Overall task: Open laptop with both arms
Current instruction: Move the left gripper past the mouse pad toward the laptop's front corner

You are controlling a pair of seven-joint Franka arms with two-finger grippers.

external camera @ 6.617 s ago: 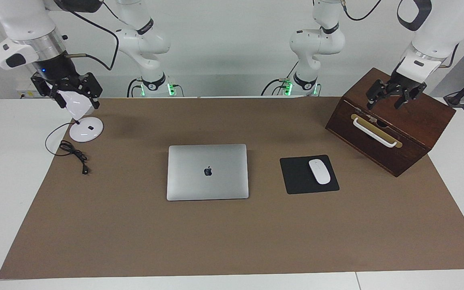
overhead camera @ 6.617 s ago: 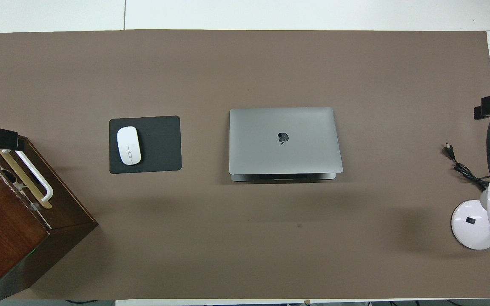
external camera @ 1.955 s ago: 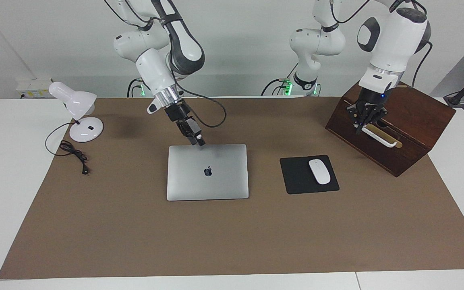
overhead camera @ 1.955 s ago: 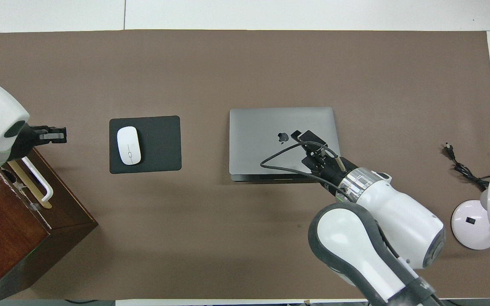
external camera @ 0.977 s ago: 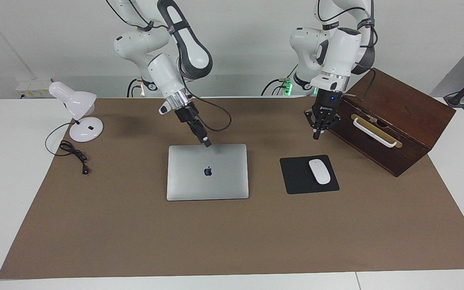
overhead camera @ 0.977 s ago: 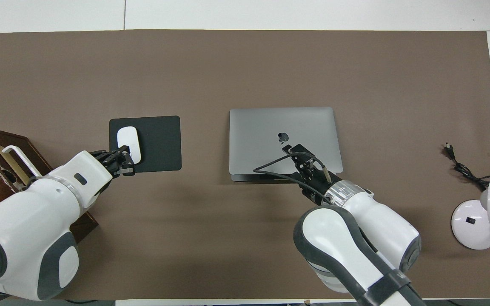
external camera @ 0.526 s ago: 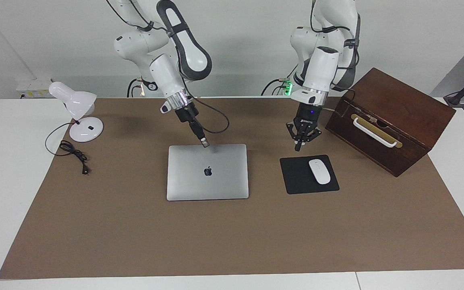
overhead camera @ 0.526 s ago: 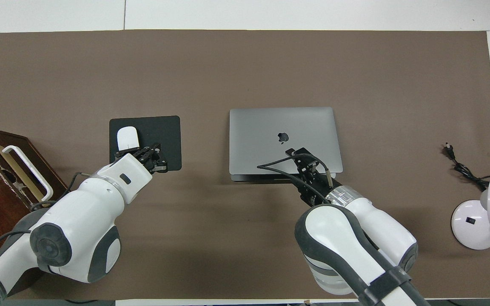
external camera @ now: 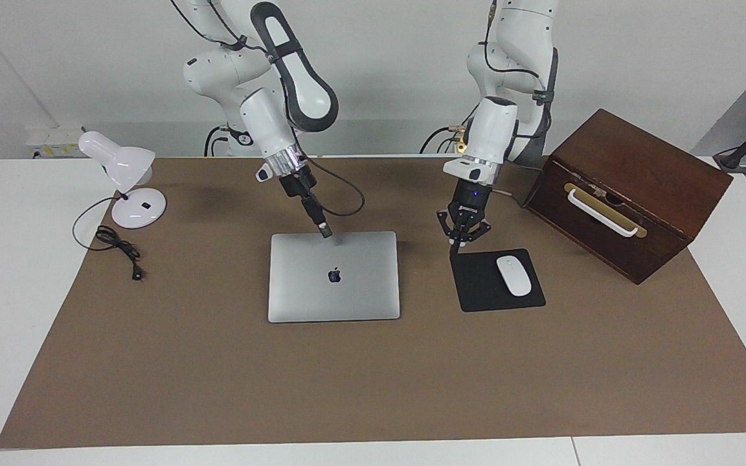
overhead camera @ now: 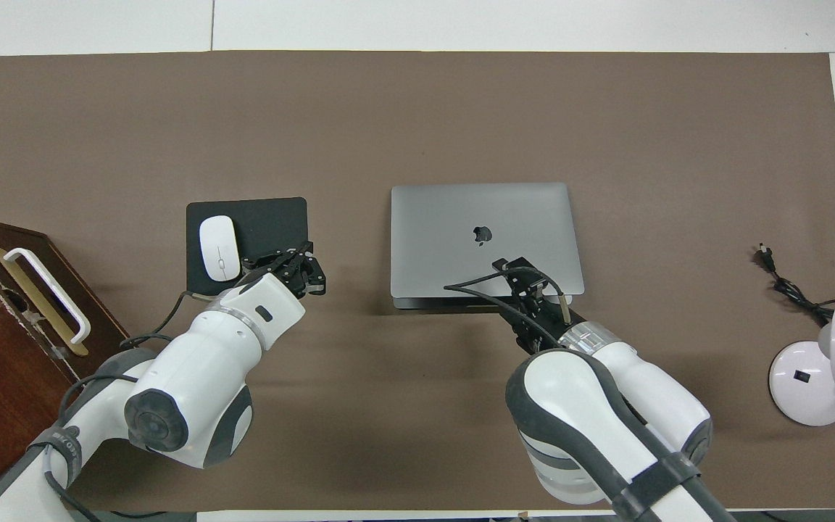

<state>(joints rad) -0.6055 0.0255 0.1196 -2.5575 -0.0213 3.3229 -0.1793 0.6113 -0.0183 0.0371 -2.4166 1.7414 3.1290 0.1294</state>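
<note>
The silver laptop (external camera: pixel 334 275) lies closed on the brown mat, apple logo up; it also shows in the overhead view (overhead camera: pixel 483 217). My right gripper (external camera: pixel 326 231) is open, points down at a slant and has its tip at the laptop's edge nearer to the robots; in the overhead view the right gripper (overhead camera: pixel 510 266) covers that edge. My left gripper (external camera: pixel 457 247) is shut and hangs low over the mouse pad's corner that is nearer to the robots and toward the laptop; it also shows in the overhead view (overhead camera: pixel 310 270).
A black mouse pad (external camera: pixel 476 288) with a white mouse (external camera: pixel 513 275) lies beside the laptop, toward the left arm's end. A brown wooden box (external camera: pixel 632 194) with a white handle stands past it. A white desk lamp (external camera: pixel 124 175) and its cable (external camera: pixel 117 249) are at the right arm's end.
My left arm has swung from the wooden box toward the laptop and lowered to the mouse pad's corner. My right gripper has come down from the desk lamp to the laptop's near edge.
</note>
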